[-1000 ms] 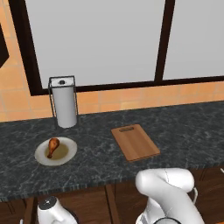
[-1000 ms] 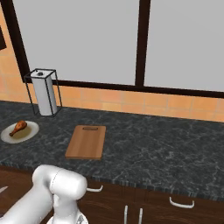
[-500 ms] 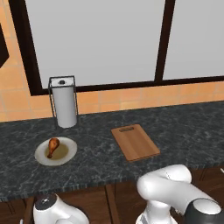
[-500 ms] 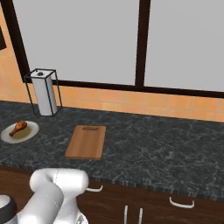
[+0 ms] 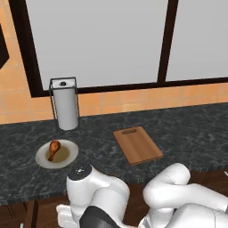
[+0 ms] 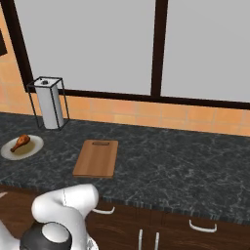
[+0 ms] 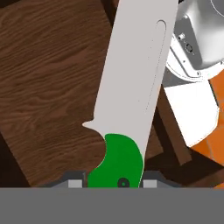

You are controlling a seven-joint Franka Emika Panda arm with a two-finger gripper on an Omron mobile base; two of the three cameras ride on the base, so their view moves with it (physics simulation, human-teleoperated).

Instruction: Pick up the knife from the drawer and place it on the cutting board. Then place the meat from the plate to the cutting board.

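The two small dark finger tips of the gripper [image 7: 114,183] sit on either side of the bright green handle of the small kitchen knife [image 7: 127,109], the jaws clamped on it near the butt, which leaves the whole pale silver-white blade free and pointing away from the hand. Holding it by the handle end looks sensible, since the blade can then be laid flat without the fingers getting in the way. Beneath the knife lies the dark brown wooden floor of the drawer [image 7: 48,74], and the knife has been lifted clear of it, the blade passing over the drawer's edge. Out from there, the arm is folded low in front of the dark speckled stone counter [image 5: 187,129]. On that counter the rectangular light-brown wooden cutting board [image 5: 136,144] lies bare, its slot handle toward the wall, ready to receive the knife. Well to the board's left, the small glossy orange-brown chicken drumstick, the meat [image 5: 54,148], rests on the round cream-white plate [image 5: 44,160], waiting for the second step. Behind the plate a paper towel roll in a wire holder [image 5: 65,104] stands against the orange tiled wall.
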